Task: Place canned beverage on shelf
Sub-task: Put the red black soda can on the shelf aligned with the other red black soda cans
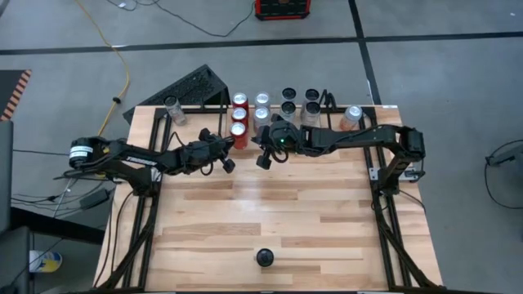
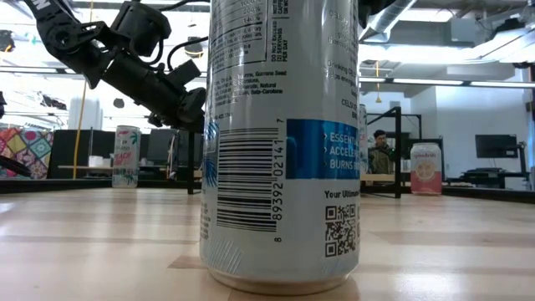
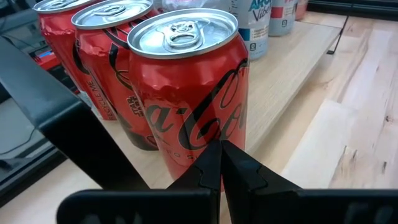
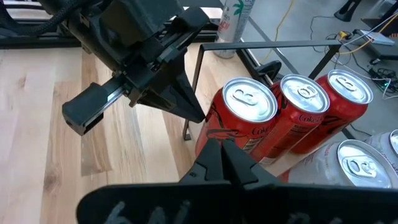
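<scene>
Can (image 2: 280,142), blue and silver, stands alone at the near edge of the table (image 1: 286,220), well apart from both grippers. Farther back, left gripper (image 3: 220,163) has its jaws closed and empty, tips just before the nearest red cola can (image 3: 186,93). Right gripper (image 4: 222,160) is likewise closed and empty, just beside the same row of three red cans. Shelf (image 1: 278,106) sits at the far edge, holding the cans.
</scene>
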Controlling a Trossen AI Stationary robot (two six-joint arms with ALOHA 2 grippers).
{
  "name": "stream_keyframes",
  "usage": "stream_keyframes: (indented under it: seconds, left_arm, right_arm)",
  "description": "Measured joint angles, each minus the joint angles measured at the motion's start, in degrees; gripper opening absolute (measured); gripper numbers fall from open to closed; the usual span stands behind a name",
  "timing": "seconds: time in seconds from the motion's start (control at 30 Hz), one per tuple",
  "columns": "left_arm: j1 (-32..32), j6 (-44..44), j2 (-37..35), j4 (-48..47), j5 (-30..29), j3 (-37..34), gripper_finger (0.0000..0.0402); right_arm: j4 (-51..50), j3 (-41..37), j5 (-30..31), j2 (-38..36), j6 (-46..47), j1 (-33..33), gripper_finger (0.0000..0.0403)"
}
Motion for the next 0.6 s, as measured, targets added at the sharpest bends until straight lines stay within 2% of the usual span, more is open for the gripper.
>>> stream_keyframes:
  seconds: [0.6]
  left_arm:
    - [0.04, 0.42, -0.04, 0.73, 1.01, 0.00, 0.0000]
  right_arm:
    - [-2.30, 0.00, 0.07, -5.01, 0.04, -0.07, 0.0000]
